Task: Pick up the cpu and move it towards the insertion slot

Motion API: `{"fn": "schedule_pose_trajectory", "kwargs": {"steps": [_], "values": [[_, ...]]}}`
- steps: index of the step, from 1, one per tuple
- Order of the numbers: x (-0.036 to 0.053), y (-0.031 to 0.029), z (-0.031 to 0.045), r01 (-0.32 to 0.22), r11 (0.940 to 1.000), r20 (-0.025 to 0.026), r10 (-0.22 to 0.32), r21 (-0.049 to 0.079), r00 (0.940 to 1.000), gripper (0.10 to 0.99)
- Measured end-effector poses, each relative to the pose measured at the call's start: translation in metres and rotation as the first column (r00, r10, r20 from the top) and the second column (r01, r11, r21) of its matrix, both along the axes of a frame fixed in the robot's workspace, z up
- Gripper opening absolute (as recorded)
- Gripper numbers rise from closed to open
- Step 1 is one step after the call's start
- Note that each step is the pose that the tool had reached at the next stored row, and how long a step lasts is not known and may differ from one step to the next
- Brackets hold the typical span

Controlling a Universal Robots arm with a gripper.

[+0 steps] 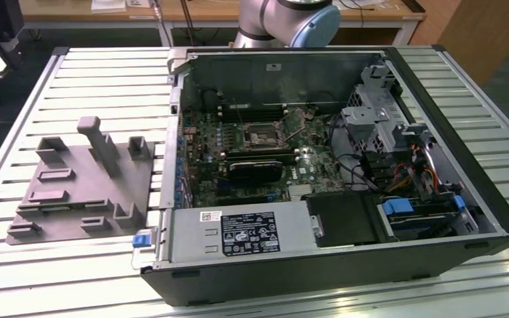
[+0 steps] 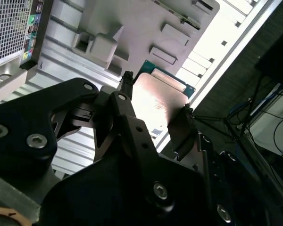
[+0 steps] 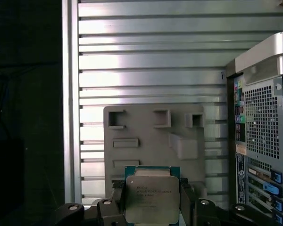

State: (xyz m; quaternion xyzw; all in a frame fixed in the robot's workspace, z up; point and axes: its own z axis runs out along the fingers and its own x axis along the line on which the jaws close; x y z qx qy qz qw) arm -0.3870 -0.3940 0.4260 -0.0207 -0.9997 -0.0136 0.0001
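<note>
1. Silver-grey cpu (image 3: 152, 197): clamped by two opposite edges in the end effector (image 3: 152, 201), metal lid towards the first wrist camera, green board edge showing past the lid
2. End effector: closed on the cpu; in the second wrist view one black fingertip bears on each side of the chip
3. Grey fixture (image 1: 77, 185): lies on the slatted table (image 1: 104, 66) towards the edge on the exterior view's left, just beside the open computer case (image 1: 325, 271); in the first wrist view the cpu hangs over this fixture, apparently lifted clear of it
4. Insertion slot (image 1: 261, 137): square socket with a shiny frame and dark centre, on the motherboard inside the case, well apart from the fixture
5. Step in hand (judged): the pick-up looks complete and the carry towards the slot looks barely begun
6. Next move (judged): calls for a firm, level hold, enough height to pass over the case wall, and a sideways crossing that ends square above the socket frame
</note>
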Motion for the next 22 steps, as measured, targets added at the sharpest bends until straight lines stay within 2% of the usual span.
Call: {"fn": "schedule_pose_trajectory", "kwargs": {"steps": [22], "values": [[0.0401,0.0009,0.0001,0.0,1.0,-0.0001,0.0,0.0,1.0,0.545]]}}
